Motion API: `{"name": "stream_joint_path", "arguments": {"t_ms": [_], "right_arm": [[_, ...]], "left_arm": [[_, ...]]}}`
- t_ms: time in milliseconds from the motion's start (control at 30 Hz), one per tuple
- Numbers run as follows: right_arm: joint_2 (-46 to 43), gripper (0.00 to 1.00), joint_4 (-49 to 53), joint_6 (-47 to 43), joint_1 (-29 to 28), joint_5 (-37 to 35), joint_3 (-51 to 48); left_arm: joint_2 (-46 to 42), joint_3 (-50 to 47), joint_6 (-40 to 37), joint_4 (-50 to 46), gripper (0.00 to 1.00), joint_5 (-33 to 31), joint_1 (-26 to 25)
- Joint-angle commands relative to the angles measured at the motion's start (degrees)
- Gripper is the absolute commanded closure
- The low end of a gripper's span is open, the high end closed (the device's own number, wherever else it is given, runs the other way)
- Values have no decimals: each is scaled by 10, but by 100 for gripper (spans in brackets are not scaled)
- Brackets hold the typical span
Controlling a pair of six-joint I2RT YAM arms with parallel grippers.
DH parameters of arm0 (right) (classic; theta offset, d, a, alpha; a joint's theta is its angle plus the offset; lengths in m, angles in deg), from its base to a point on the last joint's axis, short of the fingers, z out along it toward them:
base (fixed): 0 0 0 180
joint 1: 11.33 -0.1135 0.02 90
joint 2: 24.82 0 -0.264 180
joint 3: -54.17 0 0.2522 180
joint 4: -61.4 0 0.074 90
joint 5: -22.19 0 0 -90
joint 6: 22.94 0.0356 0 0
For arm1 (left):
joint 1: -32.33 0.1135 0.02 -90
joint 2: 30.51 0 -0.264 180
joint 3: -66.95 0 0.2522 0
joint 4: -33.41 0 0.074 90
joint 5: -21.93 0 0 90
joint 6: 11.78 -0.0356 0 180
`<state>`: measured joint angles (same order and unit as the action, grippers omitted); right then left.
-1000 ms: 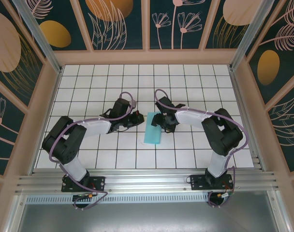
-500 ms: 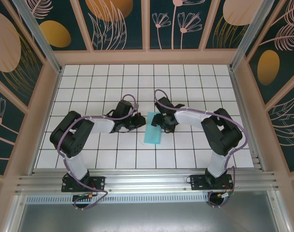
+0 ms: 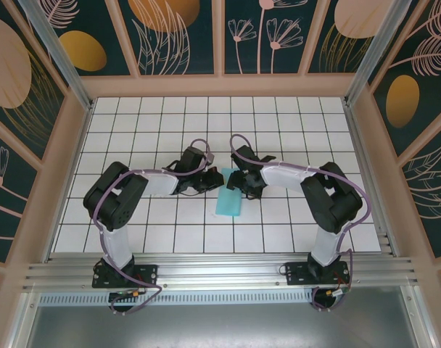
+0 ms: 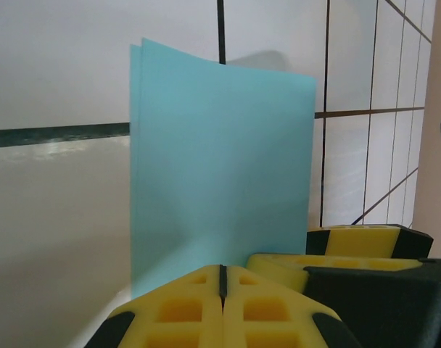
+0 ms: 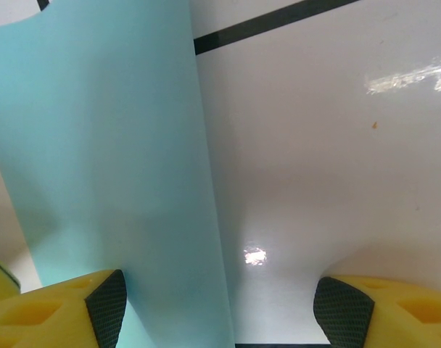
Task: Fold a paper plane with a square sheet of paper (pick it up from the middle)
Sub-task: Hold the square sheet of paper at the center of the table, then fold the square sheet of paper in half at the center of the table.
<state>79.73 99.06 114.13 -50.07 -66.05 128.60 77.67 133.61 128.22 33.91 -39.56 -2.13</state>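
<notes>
Closer to the paper (image 3: 228, 199) now, left hand (image 4: 222, 271) pressed together — right hand (image 5: 220, 308) spread.

White tiled floor (image 3: 278, 130), dark grout lines — teal floral wall panels (image 3: 177, 43) behind, an aluminium rail (image 3: 220, 274) in front.

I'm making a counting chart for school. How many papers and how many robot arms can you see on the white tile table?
Blue paper: 1
Robot arms: 2 (left arm, right arm)
Total: 3
</notes>
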Motion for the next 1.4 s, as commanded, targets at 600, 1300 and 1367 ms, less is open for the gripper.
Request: {"name": "stream_joint_path", "arguments": {"t_ms": [600, 1300, 1367], "right_arm": [[70, 21, -34, 1, -5, 9, -22], [-122, 80, -237, -16, 26, 170, -123], [-115, 80, -268, -9, 28, 184, -144]], "left_arm": [[38, 25, -33, -116, 100, -62, -12], [48, 20, -46, -128, 100, -83, -12], [46, 17, -44, -128, 100, -86, -12]]}}
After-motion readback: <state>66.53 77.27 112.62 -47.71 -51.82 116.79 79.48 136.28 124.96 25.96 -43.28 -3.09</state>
